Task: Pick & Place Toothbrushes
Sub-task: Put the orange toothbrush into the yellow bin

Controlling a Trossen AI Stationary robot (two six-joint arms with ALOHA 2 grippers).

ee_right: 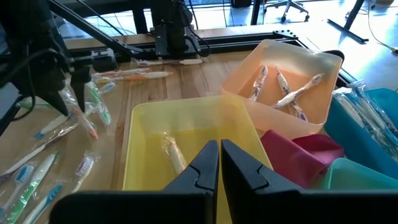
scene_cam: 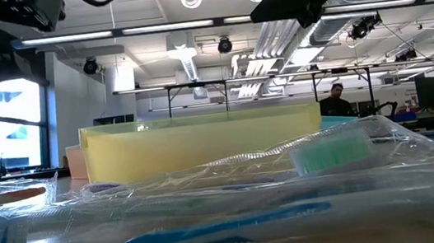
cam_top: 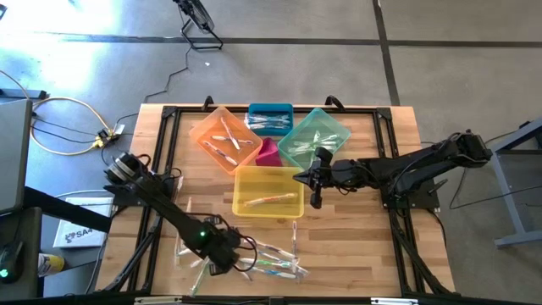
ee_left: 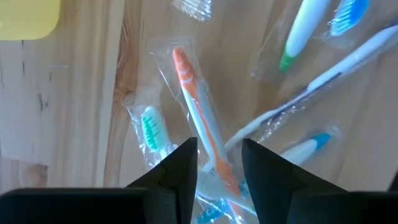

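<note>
A loose pile of wrapped toothbrushes point(cam_top: 275, 261) lies on the wooden table near its front edge, and fills the foreground of the low view point(scene_cam: 214, 230). My left gripper point(ee_left: 219, 155) points down over the pile point(cam_top: 222, 254), open. An orange-handled toothbrush point(ee_left: 198, 106) runs between its two fingers, lying on other wrapped brushes. My right gripper point(ee_right: 219, 155) is shut and holds nothing, hovering over the yellow bin point(cam_top: 240, 174). One toothbrush point(ee_right: 173, 152) lies in that bin. My left gripper's open fingers point(ee_left: 180, 165) stand on either side of the orange toothbrush's handle point(ee_left: 211, 146), coming from above and lying across it. Whether they touch its wrapper, I cannot tell. The brush lies flat in the pile.
Behind the yellow bin stand an orange bin point(cam_top: 203, 129) with several brushes, a blue bin point(cam_top: 269, 108), a teal bin point(cam_top: 339, 129) and a small pink bin point(cam_top: 269, 154). A black frame point(cam_top: 169, 114) edges the table. A person point(scene_cam: 335, 100) shows far back in the room.
</note>
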